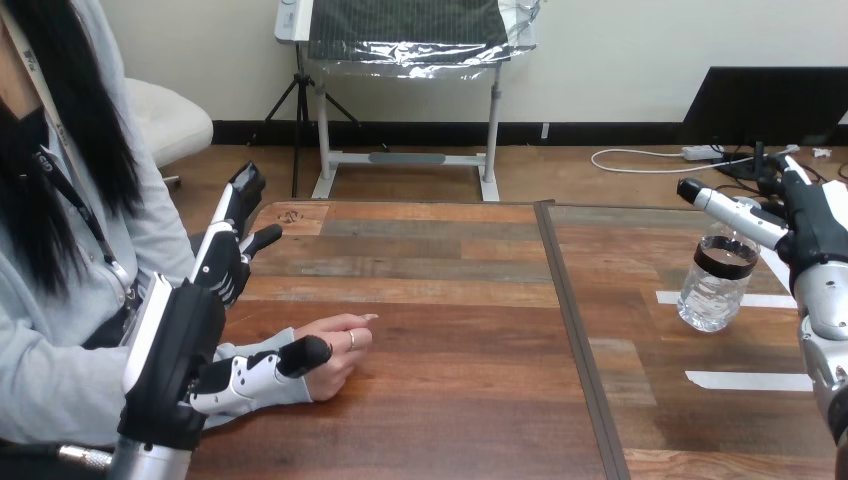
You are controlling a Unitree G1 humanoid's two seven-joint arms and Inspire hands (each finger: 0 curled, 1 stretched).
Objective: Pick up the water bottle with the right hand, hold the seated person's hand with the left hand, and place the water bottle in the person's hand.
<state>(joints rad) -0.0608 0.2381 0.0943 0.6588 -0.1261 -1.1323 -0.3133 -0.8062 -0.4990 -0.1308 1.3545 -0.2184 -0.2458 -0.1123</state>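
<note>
A clear water bottle with a dark band near its top stands upright on the right part of the wooden table. My right hand is just right of it at the view's edge, open, with one straight finger reaching across above the bottle's top; I cannot tell if it touches. The person's hand rests loosely curled on the table at the left. My left hand is open over the person's wrist, its fingers straight and pointing away, its thumb in the air, overlapping the wrist only in my view.
A dark seam runs front to back between the table's two halves. White tape strips lie on the right half near the bottle. The person sits close at the table's left side.
</note>
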